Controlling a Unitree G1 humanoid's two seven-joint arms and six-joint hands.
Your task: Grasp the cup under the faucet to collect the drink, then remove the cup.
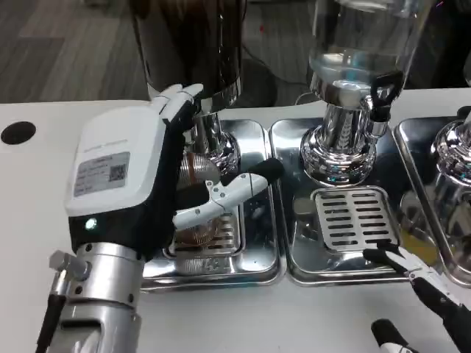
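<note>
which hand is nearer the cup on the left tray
Left. The left hand is wrapped around the cup on the left tray; the right hand is far off by the middle tray.

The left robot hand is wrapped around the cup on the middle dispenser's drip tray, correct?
Not quite. The head view shows the left robot hand wrapped around the cup on the left dispenser's drip tray, below the dark dispenser, not the middle one.
</note>
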